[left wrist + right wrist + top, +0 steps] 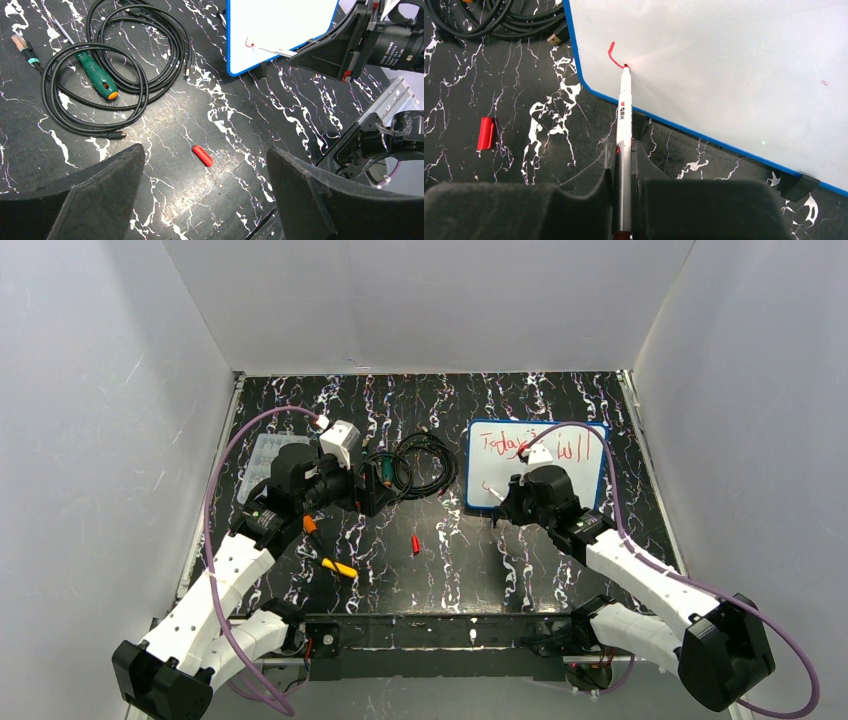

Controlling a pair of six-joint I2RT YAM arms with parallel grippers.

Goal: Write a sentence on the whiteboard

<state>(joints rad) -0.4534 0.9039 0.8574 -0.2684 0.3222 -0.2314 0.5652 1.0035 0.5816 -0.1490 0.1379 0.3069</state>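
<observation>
The whiteboard (570, 440) with its blue frame lies at the back right of the table; it also shows in the right wrist view (724, 75) and the left wrist view (280, 25). Red lettering (545, 447) runs along its top line, beginning "Today's". My right gripper (625, 150) is shut on a white marker (624, 115). The marker's tip touches the board's lower left, at the end of a short red stroke (612, 54). My left gripper (205, 165) is open and empty above the table. A red marker cap (202, 155) lies away from its fingers, on the table.
A coil of black cable (415, 465) and a green-handled screwdriver (97, 76) lie left of the board. A clear plastic box (262, 455) sits at the back left. An orange tool (310, 524) and a yellow one (340, 567) lie near the left arm.
</observation>
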